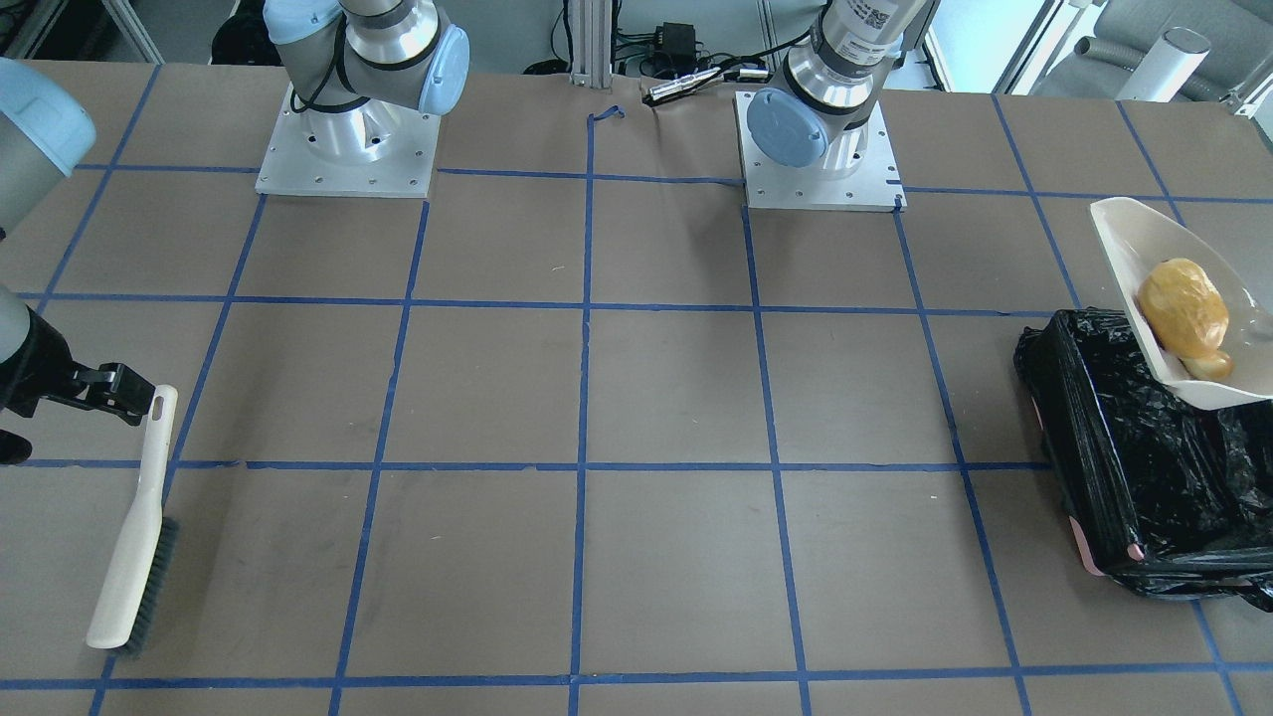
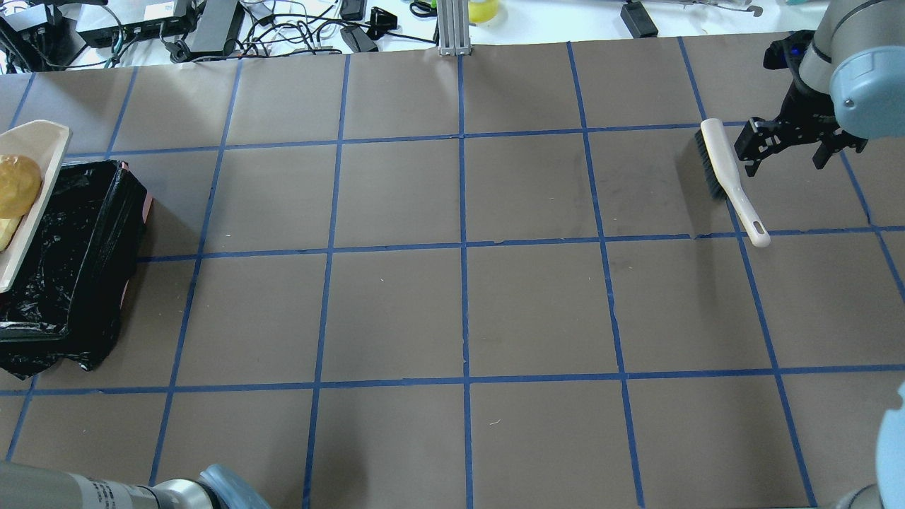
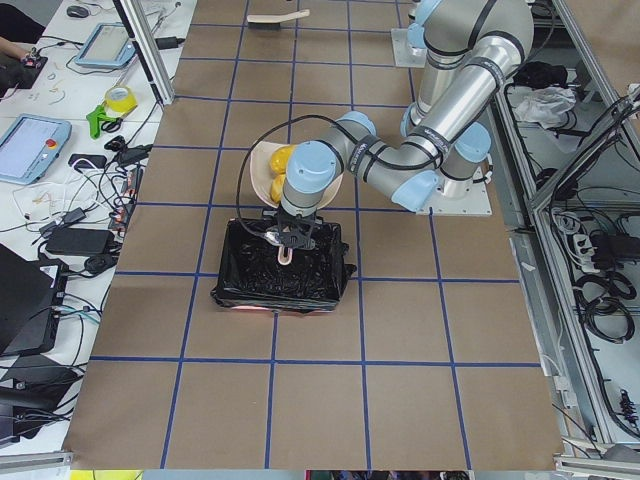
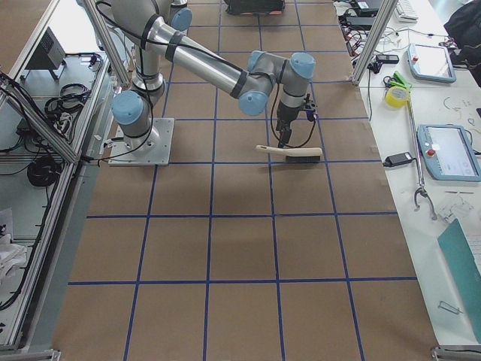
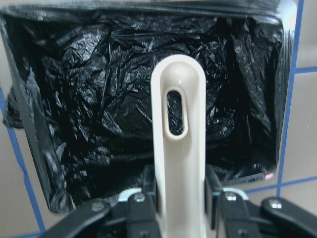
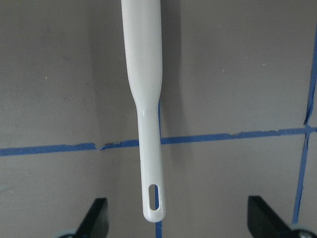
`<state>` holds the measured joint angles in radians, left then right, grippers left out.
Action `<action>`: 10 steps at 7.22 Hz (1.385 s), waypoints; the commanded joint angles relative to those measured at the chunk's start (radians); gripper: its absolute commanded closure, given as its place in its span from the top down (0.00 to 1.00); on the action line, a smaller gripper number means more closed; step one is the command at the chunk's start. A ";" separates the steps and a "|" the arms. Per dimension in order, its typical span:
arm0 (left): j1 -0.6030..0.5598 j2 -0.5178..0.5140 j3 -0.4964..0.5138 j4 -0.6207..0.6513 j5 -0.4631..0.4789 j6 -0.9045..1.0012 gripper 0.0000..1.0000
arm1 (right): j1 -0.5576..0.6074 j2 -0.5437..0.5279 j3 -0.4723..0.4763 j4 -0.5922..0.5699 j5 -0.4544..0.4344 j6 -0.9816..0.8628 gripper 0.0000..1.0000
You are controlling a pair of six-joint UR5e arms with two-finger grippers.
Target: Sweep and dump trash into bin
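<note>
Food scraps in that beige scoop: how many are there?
2 show: a glossy amber lump and a smaller tan piece beside it, both in the scoop that hangs over the black-lined bin. More could be hidden behind the lump.

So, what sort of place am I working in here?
Probably a robotics lab cell: a table gridded with blue tape, an aluminium post at its edge, and teach pendants alongside.
</note>
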<state>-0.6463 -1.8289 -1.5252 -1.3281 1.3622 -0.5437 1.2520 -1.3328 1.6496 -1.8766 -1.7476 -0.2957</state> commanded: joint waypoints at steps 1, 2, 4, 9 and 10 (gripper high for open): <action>0.034 -0.061 0.060 0.018 0.035 0.097 0.00 | 0.007 -0.113 -0.001 0.080 0.002 0.001 1.00; 0.034 -0.088 0.074 0.042 0.041 0.102 0.00 | 0.035 -0.155 -0.001 0.097 0.002 0.003 1.00; 0.034 -0.154 0.074 0.206 0.107 0.152 0.00 | 0.143 -0.216 -0.002 0.115 0.002 0.081 0.99; 0.008 -0.196 0.063 0.508 0.228 0.316 0.00 | 0.285 -0.258 -0.040 0.194 0.117 0.295 0.98; -0.025 -0.194 0.056 0.558 0.282 0.350 0.00 | 0.311 -0.255 -0.059 0.209 0.125 0.355 0.99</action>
<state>-0.6405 -2.0247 -1.4628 -0.8378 1.5965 -0.2432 1.5318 -1.5902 1.6131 -1.6910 -1.6315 -0.0032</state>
